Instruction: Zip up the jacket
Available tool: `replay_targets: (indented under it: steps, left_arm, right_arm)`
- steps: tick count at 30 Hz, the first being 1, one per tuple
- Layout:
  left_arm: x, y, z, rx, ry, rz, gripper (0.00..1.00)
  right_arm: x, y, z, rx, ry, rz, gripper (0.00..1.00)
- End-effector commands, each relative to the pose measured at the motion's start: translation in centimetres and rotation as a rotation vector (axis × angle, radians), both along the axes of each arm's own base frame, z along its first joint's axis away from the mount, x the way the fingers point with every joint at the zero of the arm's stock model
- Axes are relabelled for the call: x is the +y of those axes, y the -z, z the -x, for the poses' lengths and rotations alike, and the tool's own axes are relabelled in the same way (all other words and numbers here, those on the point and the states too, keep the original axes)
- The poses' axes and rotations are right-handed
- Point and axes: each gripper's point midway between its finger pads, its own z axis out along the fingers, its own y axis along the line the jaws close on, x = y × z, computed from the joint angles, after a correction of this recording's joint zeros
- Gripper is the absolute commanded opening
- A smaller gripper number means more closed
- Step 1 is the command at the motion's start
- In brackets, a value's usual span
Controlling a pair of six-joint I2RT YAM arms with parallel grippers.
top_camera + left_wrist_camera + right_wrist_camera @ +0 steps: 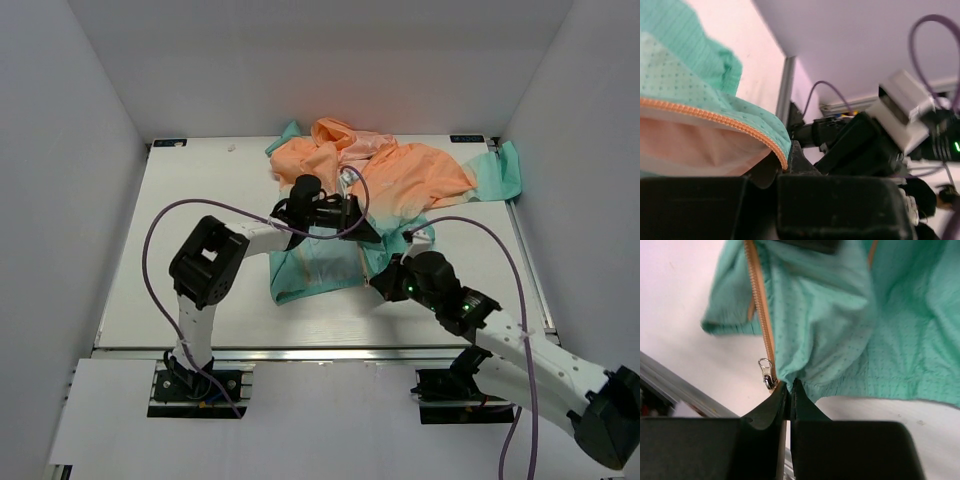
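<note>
Starting w/ the table point(180, 300): the jacket point(400, 180) lies crumpled on it, peach hood end beyond both sets of fingers, teal hem end toward the arm bases. The left gripper point(360, 230) is on the jacket's mid front, farther out than the right gripper point(386, 280), which is down at the hem. The two are near each other w/ a strip of teal cloth btwn them.

Right gripper: its wrist view shows the jaws closed tight, tips pinching the hem point(850, 380) corner right at the foot of the zipper point(760, 305). Prob an anchor hold, to stop the bottom riding up when the slider gets pulled.

Left gripper: jaws closed too. In its own view the teal front edge w/ the orange teeth point(715, 117) curls down into the tips, so it looks to have the cloth edge, tho the pinch pt itself is partly hidden. Likely there to tension the track away from the anchor.

Slider point(767, 374): small silver pull, just beside the right fingertips at the very bottom of the track; neither gripper has it. Can't tell if both tape halves are joined in it. Zip not yet run, so the task looks barely begun.
</note>
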Motion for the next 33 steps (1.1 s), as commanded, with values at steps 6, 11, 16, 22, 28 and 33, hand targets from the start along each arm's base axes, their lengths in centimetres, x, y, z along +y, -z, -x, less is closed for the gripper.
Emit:
replay_targets:
  steps: [6,11,16,22,28,33]
  left_arm:
    - [3.3,-4.2,-1.4,-0.075,0.063,0.229,0.81]
    - [4.4,-3.1,-1.2,-0.076,0.018,0.156,0.98]
    - [5.8,-1.0,-0.6,-0.062,-0.052,-0.026,0.98]
    - [7.6,0.6,1.2,-0.132,-0.136,-0.239,0.98]
    - [13.2,4.6,2.4,-0.031,-0.343,-0.580,0.96]
    - [20.8,6.8,4.8,0.085,-0.554,-0.955,0.98]
  right_arm:
    - [-2.6,-1.6,-0.9,0.002,0.066,-0.044,0.00]
    - [-2.0,-1.6,-1.8,0.006,0.065,-0.040,0.00]
    - [-1.1,-1.6,-1.2,0.025,0.005,-0.057,0.00]
    - [0.3,-1.8,-0.6,0.015,-0.077,-0.112,0.00]
    - [-0.2,-1.6,-1.3,0.008,-0.044,-0.074,0.00]
    - [-1.2,-1.1,-2.0,0.023,0.008,-0.003,0.00]
